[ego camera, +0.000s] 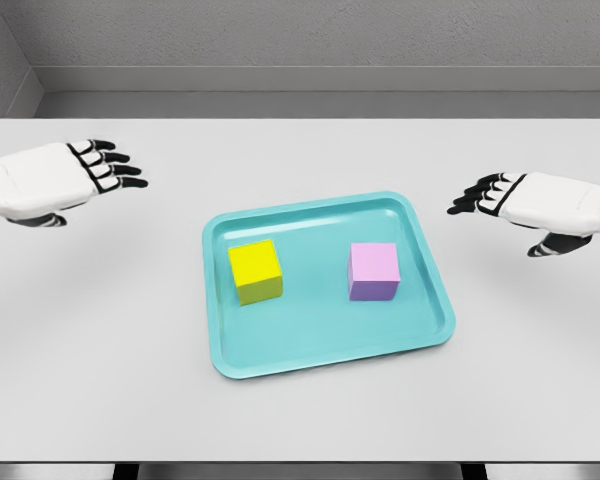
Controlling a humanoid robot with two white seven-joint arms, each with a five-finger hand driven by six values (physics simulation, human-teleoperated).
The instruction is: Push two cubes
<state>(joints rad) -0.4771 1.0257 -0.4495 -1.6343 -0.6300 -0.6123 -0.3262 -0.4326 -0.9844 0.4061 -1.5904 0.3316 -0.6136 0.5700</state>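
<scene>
Head view shows a yellow cube [255, 271] and a pink cube [373, 271] apart in a teal tray [320, 350], between both hands. The left hand [65, 180] and right hand [535, 205] are open, fingers stretched, holding nothing.

Two cubes, one yellow cube [255, 271] and one pink cube [373, 271], one tray [320, 350], two hands.

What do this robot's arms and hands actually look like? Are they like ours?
Somewhat. Each arm ends in a smooth white shell covering the back of the hand. The left hand and right hand have slim fingers that are white near the knuckles with black joints and black tips. No cables, markings or sleeves show.
</scene>
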